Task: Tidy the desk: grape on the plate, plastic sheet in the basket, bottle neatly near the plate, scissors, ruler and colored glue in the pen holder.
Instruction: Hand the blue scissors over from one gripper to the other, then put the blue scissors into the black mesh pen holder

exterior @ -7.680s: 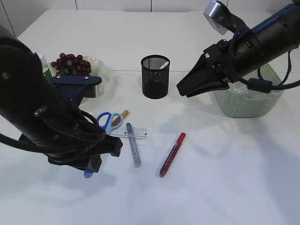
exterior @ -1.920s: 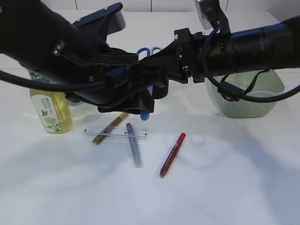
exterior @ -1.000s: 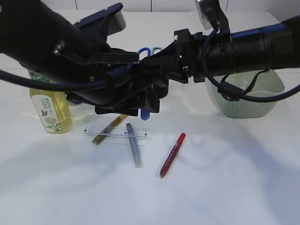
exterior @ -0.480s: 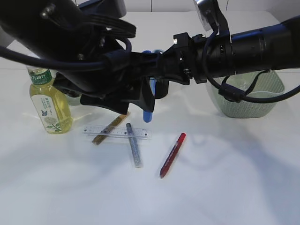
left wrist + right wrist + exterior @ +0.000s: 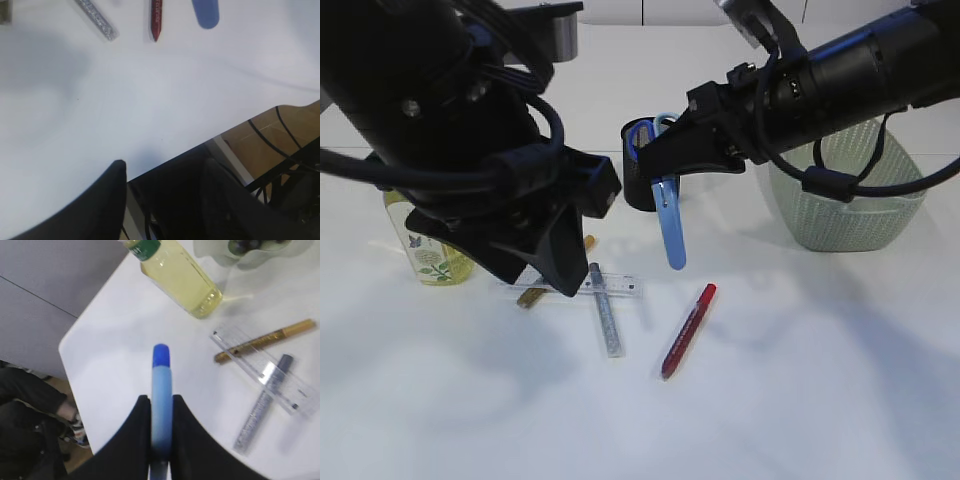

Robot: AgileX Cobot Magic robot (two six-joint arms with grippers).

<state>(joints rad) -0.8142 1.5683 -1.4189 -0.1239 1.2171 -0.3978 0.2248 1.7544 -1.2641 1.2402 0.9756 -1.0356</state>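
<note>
Right hand (image 5: pixel 665 185) dangles scissors (image 5: pixel 669 225) blades-down beside pen holder (image 5: pixel 638 190)

Two matte black robot arms, the bulky left arm (image 5: pixel 470 130) and cylindrical right arm (image 5: pixel 840 75), each looped with black cables; silver-grey camera housings sit at twelve o'clock on both wrists.

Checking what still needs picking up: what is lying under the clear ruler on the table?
Under the ruler lie a gold glue pen and a silver glitter glue pen, each crossing beneath it. In the exterior view the left gripper covers part of the ruler's left half.
</note>
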